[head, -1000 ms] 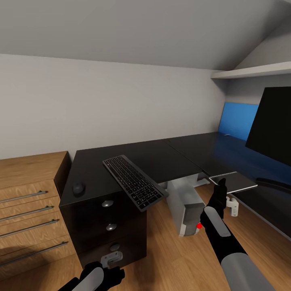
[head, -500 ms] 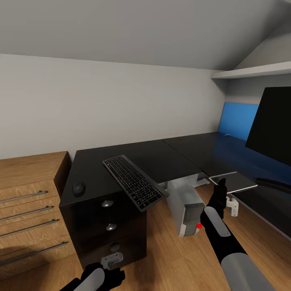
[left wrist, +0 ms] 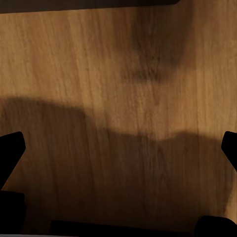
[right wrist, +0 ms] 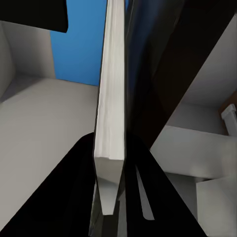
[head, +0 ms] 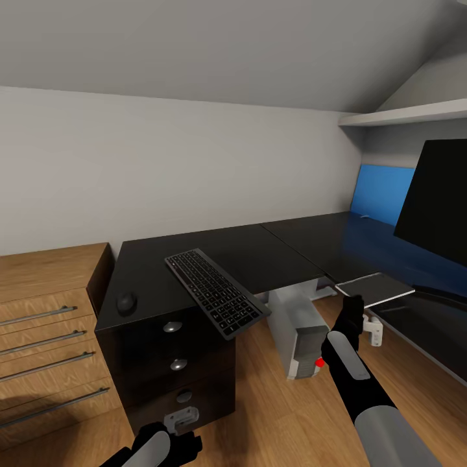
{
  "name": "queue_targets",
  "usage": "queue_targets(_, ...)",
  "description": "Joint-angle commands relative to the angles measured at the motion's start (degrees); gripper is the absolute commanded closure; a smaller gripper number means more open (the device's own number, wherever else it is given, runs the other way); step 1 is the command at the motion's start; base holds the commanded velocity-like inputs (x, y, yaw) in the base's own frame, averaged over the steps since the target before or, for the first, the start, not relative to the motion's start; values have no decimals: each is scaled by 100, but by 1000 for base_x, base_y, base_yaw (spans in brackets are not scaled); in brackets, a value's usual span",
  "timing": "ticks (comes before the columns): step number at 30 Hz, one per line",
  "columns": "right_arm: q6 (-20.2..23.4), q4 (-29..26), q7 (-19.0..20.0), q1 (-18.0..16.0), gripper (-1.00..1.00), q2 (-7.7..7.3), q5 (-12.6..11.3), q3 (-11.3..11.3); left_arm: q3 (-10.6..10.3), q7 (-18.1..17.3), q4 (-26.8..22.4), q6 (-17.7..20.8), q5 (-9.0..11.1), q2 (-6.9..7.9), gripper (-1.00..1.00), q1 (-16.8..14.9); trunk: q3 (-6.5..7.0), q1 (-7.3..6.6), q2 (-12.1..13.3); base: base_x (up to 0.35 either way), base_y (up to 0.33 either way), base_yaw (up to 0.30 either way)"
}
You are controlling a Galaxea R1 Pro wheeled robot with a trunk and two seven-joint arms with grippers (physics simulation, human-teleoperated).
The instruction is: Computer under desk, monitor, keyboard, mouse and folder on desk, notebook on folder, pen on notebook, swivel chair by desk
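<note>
You face the glossy black L-shaped worktop (head: 259, 250) in an attic room: grey sloped ceiling, pale wall, light wooden floor (head: 272, 415). A blue panel (head: 383, 191) backs the right wing, under a white shelf (head: 408, 113). A low light-wood drawer unit (head: 48, 324) stands just beside the worktop's left end.

The keyboard (head: 216, 291) lies slantwise on the left wing, its near corner overhanging the front edge above the dark drawers (head: 176, 363). The mouse (head: 126, 301) sits near the left front corner, apart from the keyboard. The monitor (head: 438, 201) stands on the right wing, cut off by the frame's edge, its base only partly seen. The computer (head: 299, 331) stands on the floor under the worktop, in the gap between the wings, its red light partly hidden by the right arm.

Your right tool (head: 353, 305) is closed on the near edge of the notebook (head: 375, 286), held flat in the air just beside the front edge of the right wing. In the right wrist view the notebook (right wrist: 111, 103) appears edge-on, white pages showing, clamped between the dark fingers (right wrist: 74, 197).

Your left tool (left wrist: 118, 148) hangs low over bare floor (left wrist: 118, 74), its fingertips wide apart at the picture's sides and holding nothing; in the head view it is cut off at the lower edge.

Open floor lies between the drawers and the computer; the middle of the worktop is bare.
</note>
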Motion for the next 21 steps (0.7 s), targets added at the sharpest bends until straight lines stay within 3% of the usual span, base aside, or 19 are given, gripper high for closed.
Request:
queue_targets(1, -22, -2, -13, -2, 100, -3, -94, 4, -14, 37, -7, 4, 29, 4, -100, -7, -6, -1, -3, 0, 0, 0)
queue_targets(13, -27, -3, 2, 0, 100, -3, -94, 4, -14, 37, -2, 1, 28, 3, -100, -7, -6, -1, -3, 0, 0, 0)
queue_targets(21, -25, -113, 11, 0, 100, -3, -94, 25, -19, 37, -1, 2, 12, -3, -100, -7, 137, -176, 318, 0, 0, 0)
